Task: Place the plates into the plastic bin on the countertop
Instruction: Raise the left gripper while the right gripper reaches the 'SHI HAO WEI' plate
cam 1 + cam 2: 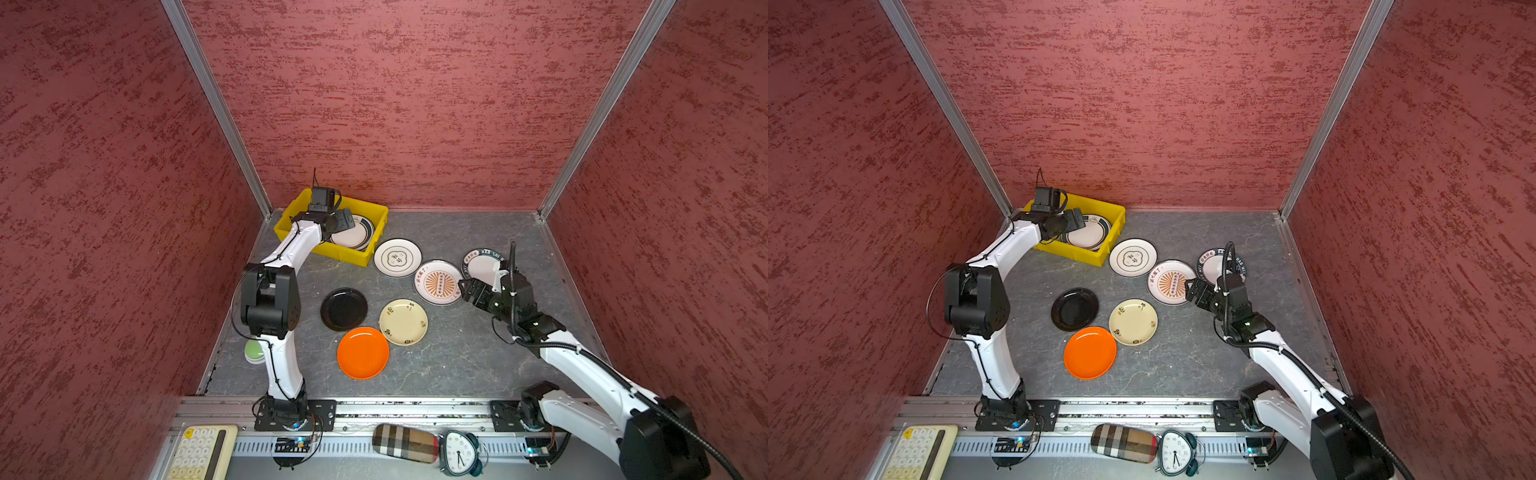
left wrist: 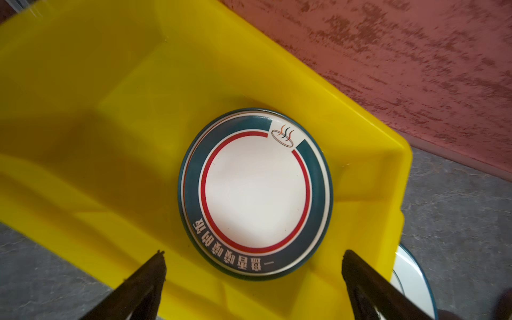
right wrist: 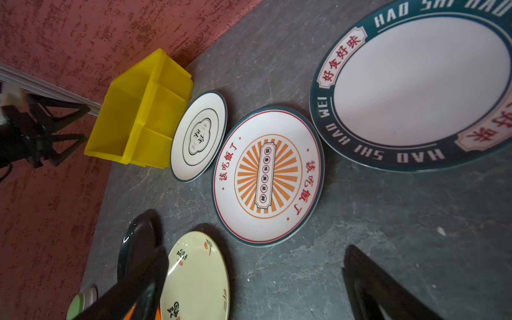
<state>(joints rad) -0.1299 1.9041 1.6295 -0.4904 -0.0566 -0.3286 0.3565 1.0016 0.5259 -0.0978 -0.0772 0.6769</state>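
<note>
six plates lie flat on the tabletop (image 1: 457, 361): nearest the orange plate (image 1: 363, 353), then the black plate (image 1: 344, 309) and cream floral plate (image 1: 403, 322), farther back the sunburst plate (image 1: 436, 282), cloud-outline plate (image 1: 397, 257) and teal-lettered plate (image 1: 482, 266). the right claw (image 3: 256, 253) hangs spread wide just beside the sunburst plate, holding nothing. farthest, the left claw (image 2: 253, 255) gapes wide and empty over the yellow bin (image 1: 332, 249), above one red-ringed plate (image 2: 256, 194) lying inside.

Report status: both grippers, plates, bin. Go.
Left gripper open, empty, above yellow bin. Teal-rimmed plate inside bin. Right gripper open, empty, by sunburst plate. Six plates on countertop; none blocks the bin.
</note>
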